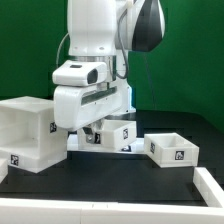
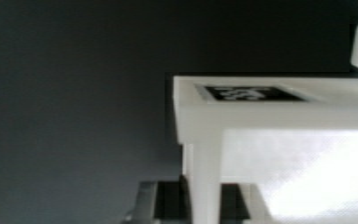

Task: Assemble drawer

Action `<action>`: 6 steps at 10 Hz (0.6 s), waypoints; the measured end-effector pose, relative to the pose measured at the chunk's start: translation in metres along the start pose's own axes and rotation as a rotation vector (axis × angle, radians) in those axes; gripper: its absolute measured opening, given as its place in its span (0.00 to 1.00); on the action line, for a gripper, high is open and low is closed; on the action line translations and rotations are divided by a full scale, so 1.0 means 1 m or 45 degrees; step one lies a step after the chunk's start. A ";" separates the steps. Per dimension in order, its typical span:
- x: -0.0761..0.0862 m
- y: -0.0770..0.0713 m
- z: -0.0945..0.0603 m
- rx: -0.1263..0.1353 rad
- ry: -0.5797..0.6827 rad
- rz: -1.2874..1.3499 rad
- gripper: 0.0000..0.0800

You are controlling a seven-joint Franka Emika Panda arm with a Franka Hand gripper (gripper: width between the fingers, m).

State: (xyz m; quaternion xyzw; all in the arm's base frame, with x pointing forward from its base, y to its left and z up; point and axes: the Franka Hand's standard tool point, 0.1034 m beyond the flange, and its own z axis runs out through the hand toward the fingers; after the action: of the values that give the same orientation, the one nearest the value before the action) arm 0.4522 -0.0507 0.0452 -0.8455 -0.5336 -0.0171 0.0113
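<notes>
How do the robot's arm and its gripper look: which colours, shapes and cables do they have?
The arm has smooth, rounded white shells, with a black section at a joint on the exterior view's right. A thin dark cable runs along its other side. Lower down is a white boxy block with a grey band. The gripper has a white body and two dark fingers. No markings are readable.

arm [image 1: 100,30]: upper links cut off at top of ext. view.
housing [image 1: 25,135]: cut off by ext. view's left edge.
mid tray [image 1: 120,133]: part toward ext. view's left hidden behind arm; in wrist view blurred & runs out of frame on 2 sides.
tray tag [image 2: 256,93]: blurred, pattern unreadable.
jaws: tips hidden in ext. view; wrist view shows 2 dark smudges w/ tray wall between, contact can't be told.
</notes>
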 end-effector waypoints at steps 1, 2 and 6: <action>0.004 -0.005 0.004 0.005 -0.002 -0.015 0.04; 0.011 -0.009 0.007 0.008 -0.003 -0.053 0.04; 0.010 -0.018 0.023 0.030 -0.004 -0.049 0.04</action>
State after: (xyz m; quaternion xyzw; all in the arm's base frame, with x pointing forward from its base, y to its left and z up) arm 0.4405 -0.0333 0.0224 -0.8349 -0.5499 -0.0097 0.0202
